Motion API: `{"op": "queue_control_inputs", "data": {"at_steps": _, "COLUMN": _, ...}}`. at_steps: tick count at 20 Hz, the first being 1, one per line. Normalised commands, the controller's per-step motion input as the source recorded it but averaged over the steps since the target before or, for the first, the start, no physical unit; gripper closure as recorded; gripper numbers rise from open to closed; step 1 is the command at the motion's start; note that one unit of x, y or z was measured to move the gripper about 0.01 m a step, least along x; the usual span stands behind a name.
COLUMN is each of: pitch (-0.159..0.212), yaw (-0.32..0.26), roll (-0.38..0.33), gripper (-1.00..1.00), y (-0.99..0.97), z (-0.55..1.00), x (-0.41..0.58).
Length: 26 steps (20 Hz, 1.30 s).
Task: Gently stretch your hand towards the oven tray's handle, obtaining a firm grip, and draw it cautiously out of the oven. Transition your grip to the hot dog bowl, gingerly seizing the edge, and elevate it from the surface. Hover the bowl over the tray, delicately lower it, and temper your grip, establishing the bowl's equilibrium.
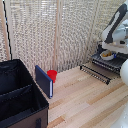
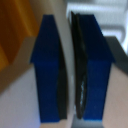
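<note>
The claw [image 2: 70, 65] shows in the wrist view as two blue pads [image 2: 49, 70] drawn narrow, with a thin pale sliver running between them. That sliver is probably the rim of the hot dog bowl [image 1: 107, 54], though the picture is too blurred to be sure the pads actually press on it. In the exterior view the arm [image 1: 114, 29] hangs right over the bowl at the far right corner of the tabletop, which fits a grasp by the edge, as the task asks.

The bowl (white, with yellowish food inside) sits on the oven tray [image 1: 111, 62], which is drawn out of the oven [image 1: 120, 56] above the lowered door [image 1: 96, 72]. I judge the placing nearly done, with only the release left.

Farther along the wooden table [image 1: 85, 102] stand a red cup [image 1: 52, 75] and a blue book [image 1: 44, 81]. Beside them, a black fabric bin [image 1: 20, 97] fills the near left corner.
</note>
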Motion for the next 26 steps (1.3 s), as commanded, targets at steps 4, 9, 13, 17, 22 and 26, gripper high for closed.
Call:
{"op": "queue_control_inputs", "data": {"at_steps": 4, "pitch": -0.037, "yaw": -0.017, "roll": 0.017, "gripper": 1.00, "y": -0.09, "z": -0.05, "x": -0.154}}
{"op": "queue_control_inputs", "data": {"at_steps": 9, "pitch": -0.012, "yaw": -0.040, "roll": -0.022, "gripper": -1.00, "y": 0.00, "z": 0.07, "x": -0.139}}
{"op": "queue_control_inputs", "data": {"at_steps": 13, "pitch": 0.000, "yaw": -0.007, "roll": -0.064, "gripper": -1.00, "y": 0.08, "z": 0.27, "x": -0.014}}
{"op": "queue_control_inputs", "data": {"at_steps": 17, "pitch": 0.004, "yaw": -0.068, "roll": -0.015, "gripper": -1.00, "y": 0.39, "z": 0.27, "x": -0.064}}
{"op": "queue_control_inputs", "data": {"at_steps": 22, "pitch": 0.034, "yaw": -0.062, "roll": 0.062, "gripper": -1.00, "y": 0.37, "z": 0.56, "x": 0.053}}
{"op": "queue_control_inputs", "data": {"at_steps": 26, "pitch": 0.117, "yaw": -0.134, "roll": 0.048, "gripper": -1.00, "y": 0.32, "z": 0.43, "x": 0.136}}
